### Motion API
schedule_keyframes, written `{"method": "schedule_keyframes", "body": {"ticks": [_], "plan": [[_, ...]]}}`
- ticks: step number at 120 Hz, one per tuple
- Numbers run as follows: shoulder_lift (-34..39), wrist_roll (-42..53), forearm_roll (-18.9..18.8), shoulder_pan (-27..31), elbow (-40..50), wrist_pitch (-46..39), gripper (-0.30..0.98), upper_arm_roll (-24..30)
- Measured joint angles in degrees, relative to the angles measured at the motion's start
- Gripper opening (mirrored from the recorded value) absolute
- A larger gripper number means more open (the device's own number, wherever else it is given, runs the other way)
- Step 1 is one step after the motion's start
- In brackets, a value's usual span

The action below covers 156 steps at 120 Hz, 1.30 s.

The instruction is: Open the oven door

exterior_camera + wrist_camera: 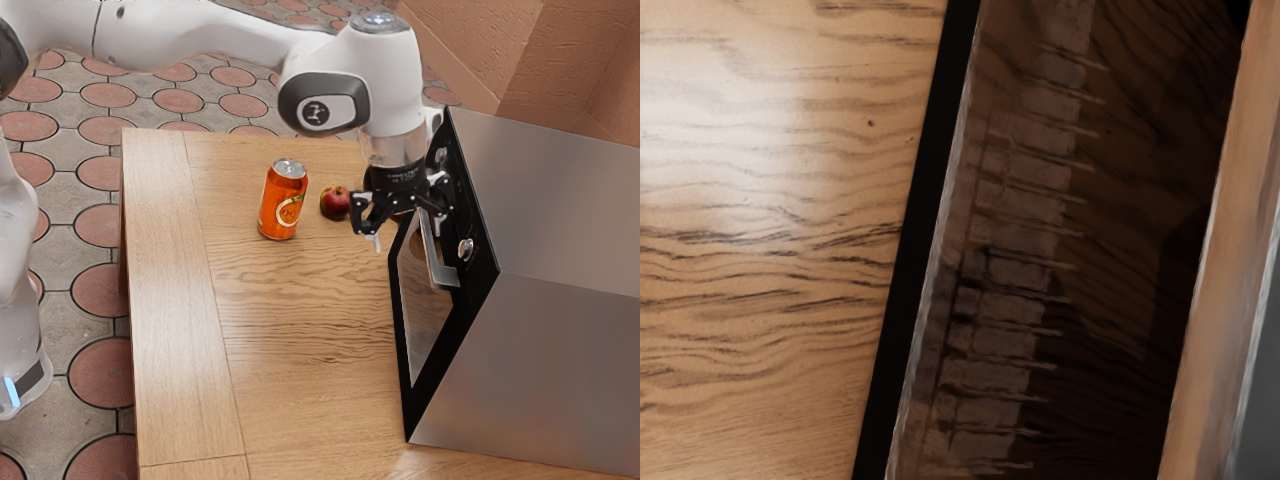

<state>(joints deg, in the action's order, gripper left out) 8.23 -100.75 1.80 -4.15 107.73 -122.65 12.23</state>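
Oven (570, 210), with its front turned toward the exterior view's left, is shown standing on a wooden surface (300, 330) at the exterior view's right. The oven door (413, 410), the part concerned, is seen in that front, closed against the body; it is fitted with a dark glass pane (425, 320) and a grey bar handle (443, 275). Two knobs (466, 249) are set in the black panel beside it. The pincer (408, 238) is suspended at the far part of the door, directed downward, its two fingers spread widely apart and nothing gripped between them; whether the handle is touched by either finger cannot be told. An orange can (283, 203) is placed upright on the far part of the surface, and a red apple (335, 203) is located just beside it, between the can and the pincer. In the wrist view, the pane is bordered by a black strip on the side of the bare wood, and by the handle on the opposite side; pale streaks are seen across the glass. Round reddish paving is visible beyond the surface.
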Motion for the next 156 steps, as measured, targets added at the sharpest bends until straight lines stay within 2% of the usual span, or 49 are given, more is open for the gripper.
{"method": "schedule_keyframes", "body": {"ticks": [14,44,62,84,92,101,108,112,120,130,135,142,149,156], "plan": [[0.21,0.16,0.79,0.6,0.65,-0.09,0.69,-0.08],[8.05,0.39,2.31,1.53,11.04,-2.31,0.68,-0.14],[16.48,0.49,3.77,4.09,19.56,-4.44,0.67,1.34],[27.89,0.41,7.61,6.66,29.52,-6.12,0.67,2.88],[34.63,0.45,10.46,10.17,33.72,-6.33,0.67,6.15],[48.66,0.51,16.92,18.75,38.52,-5.5,0.67,15.81],[53.08,0.55,20.54,21.7,38.39,-4.52,0.67,19.75],[51.55,0.55,21.81,22.38,35.72,-3.72,0.67,20.21],[42.45,0.32,22.53,23.78,26.97,-1.9,0.68,13.69],[27.12,-1.39,16.76,24.64,7.78,5.04,0.68,9.41],[21.1,-2.61,14.15,24.53,1.85,8.85,0.68,7.21],[15.49,-5.06,11.72,23.04,-1.66,13.2,0.68,4.24],[12.25,-8.24,9.66,16.93,-2.82,17.35,0.69,-2.14],[10.98,-11.63,7.91,13.88,-2.94,21.04,0.69,-4.8]]}}
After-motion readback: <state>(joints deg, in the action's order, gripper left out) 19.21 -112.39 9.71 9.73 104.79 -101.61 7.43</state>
